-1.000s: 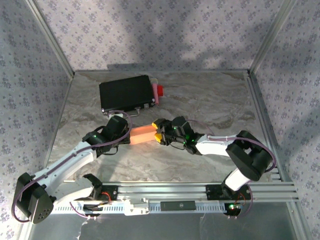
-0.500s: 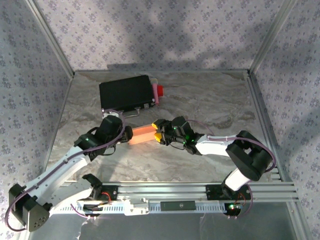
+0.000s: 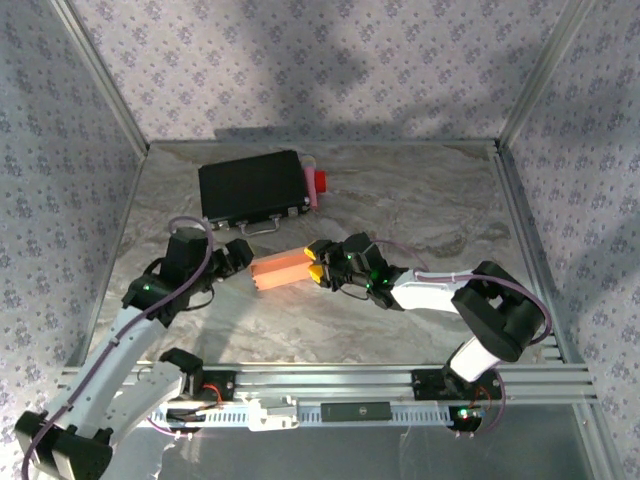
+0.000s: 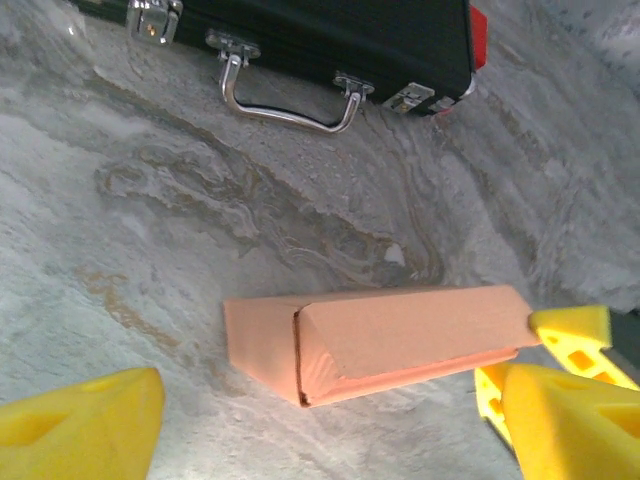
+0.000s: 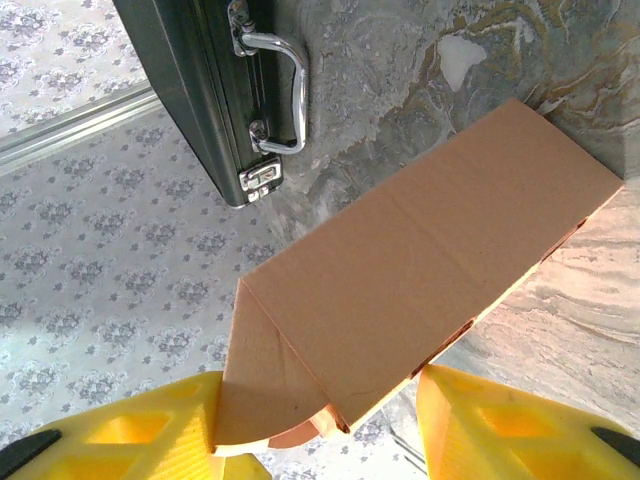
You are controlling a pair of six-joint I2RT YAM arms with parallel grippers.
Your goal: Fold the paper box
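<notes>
above marbled table (image 3: 420, 200) | tan paper box (image 3: 282, 270) | right pincer (image 3: 316, 269) grips it | left pincer (image 3: 237, 255) open

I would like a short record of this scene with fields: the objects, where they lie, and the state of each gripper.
box: light orange-tan cardboard paper box, folded long, held above grey marbled table
case: black rectangular case, beyond the box, apart from it
right gripper: shut on the box's right end
left gripper: open, left of the box, not touching
</notes>
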